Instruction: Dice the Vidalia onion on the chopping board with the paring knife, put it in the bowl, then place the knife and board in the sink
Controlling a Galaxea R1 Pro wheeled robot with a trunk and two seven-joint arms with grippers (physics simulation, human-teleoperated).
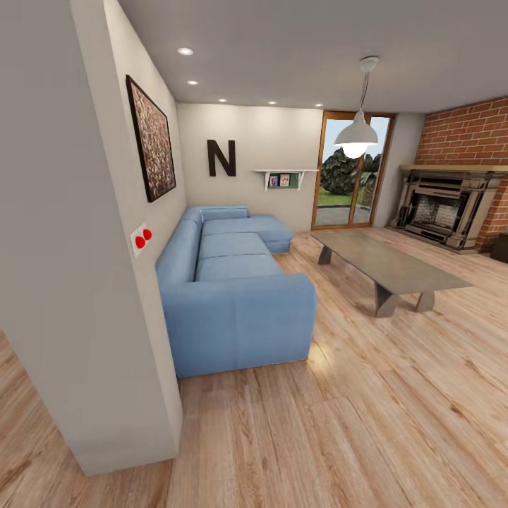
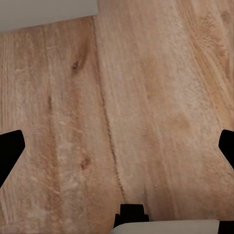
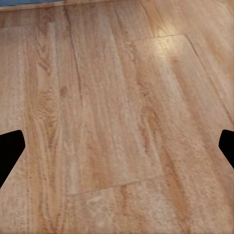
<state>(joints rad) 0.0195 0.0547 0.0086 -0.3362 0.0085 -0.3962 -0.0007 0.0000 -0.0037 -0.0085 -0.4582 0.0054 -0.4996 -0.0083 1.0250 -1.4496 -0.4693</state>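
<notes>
The robot stood in a living room, not the kitchen. A blue sofa [image 1: 233,282] sat along the left wall, a low grey coffee table [image 1: 391,264] to its right, a brick fireplace [image 1: 444,208] at the far right, and a wall corner [image 1: 85,282] close at the near left. The left hand [image 2: 117,146] and right hand [image 3: 117,146] both hung over bare wooden floor [image 1: 353,423], fingers spread apart, carrying nothing. The step in hand looked like travel; next it likely needed to find the kitchen and reach the sink holding the onion.
</notes>
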